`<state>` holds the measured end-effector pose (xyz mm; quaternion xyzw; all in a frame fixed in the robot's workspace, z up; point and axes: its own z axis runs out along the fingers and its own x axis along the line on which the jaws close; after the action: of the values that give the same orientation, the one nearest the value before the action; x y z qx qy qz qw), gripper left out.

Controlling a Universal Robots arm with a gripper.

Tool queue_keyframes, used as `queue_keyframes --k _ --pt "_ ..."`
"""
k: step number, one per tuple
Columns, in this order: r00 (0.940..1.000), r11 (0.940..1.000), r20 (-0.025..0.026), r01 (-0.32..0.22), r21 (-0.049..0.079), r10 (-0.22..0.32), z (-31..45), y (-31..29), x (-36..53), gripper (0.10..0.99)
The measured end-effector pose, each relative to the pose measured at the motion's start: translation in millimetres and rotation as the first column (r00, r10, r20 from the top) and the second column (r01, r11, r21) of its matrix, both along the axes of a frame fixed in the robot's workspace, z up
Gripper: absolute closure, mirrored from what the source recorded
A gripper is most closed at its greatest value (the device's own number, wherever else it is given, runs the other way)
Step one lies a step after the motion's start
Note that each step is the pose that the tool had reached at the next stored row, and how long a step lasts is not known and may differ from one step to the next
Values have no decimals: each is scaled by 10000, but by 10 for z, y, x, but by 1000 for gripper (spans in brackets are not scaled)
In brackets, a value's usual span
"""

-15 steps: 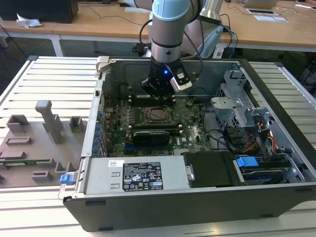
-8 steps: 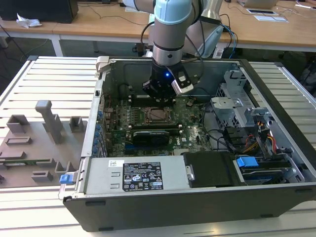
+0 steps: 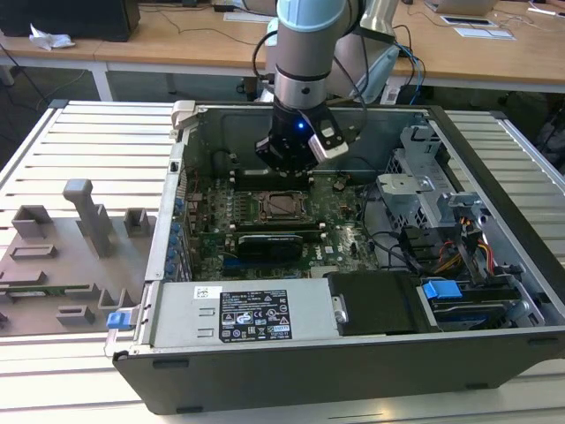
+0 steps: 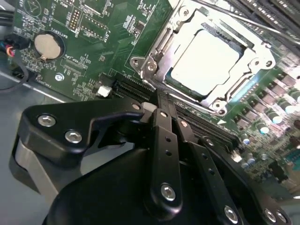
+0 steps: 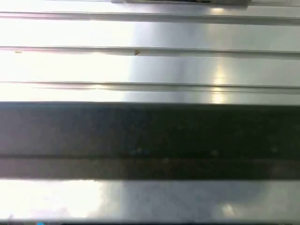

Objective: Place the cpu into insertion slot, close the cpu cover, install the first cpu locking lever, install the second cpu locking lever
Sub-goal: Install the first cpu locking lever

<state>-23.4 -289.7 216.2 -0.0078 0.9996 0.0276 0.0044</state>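
In the exterior view, an open computer case [image 3: 291, 353] lies on its side on a slatted metal surface [image 3: 79, 141]. Nearest the camera, inside the case, sits the grey power supply [image 3: 238, 314], with a drive bay [image 3: 380, 300] beside it toward the exterior view's right. On the surface at the exterior view's left rests a grey fixture tray [image 3: 62, 256].

Beyond the power supply lies the green motherboard [image 3: 212, 221]. The insertion slot [image 3: 284, 205] sits near its middle. In the second wrist view the cpu [image 4: 206, 58] lies flat inside the slot, its silvery top exposed. The cpu cover [image 4: 157, 51] is down over it, framing the chip through its window.

The gripper [image 3: 290, 163] hangs just above the board, just behind the slot. In the second wrist view its black fingers [image 4: 164, 140] are drawn together, with nothing between them, their tips near the edge of the slot over the long black connectors [image 4: 197, 119].

A wooden desk [image 3: 177, 40] stands at the far side.
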Motion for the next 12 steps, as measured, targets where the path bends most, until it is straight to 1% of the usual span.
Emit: queue_keyframes --k 1,3,4,5,7,8,10,12 --pt "10000 10000 0 -1 -62 1 6 -13 0 980" --pt "10000 9997 -2 1 -234 -1 12 -51 -1 980" --pt "10000 9994 -1 1 -341 -1 13 -92 -1 980" --pt "10000 9992 -1 2 -396 -2 13 -137 -2 980" --pt "10000 9990 -2 -1 -455 1 13 -247 -5 980" --pt "10000 9989 -1 1 -458 -1 13 -278 -6 980" --pt "10000 9990 0 1 -457 -1 14 -310 -6 980" --pt "10000 9989 -1 3 -459 -3 38 -314 -6 980"
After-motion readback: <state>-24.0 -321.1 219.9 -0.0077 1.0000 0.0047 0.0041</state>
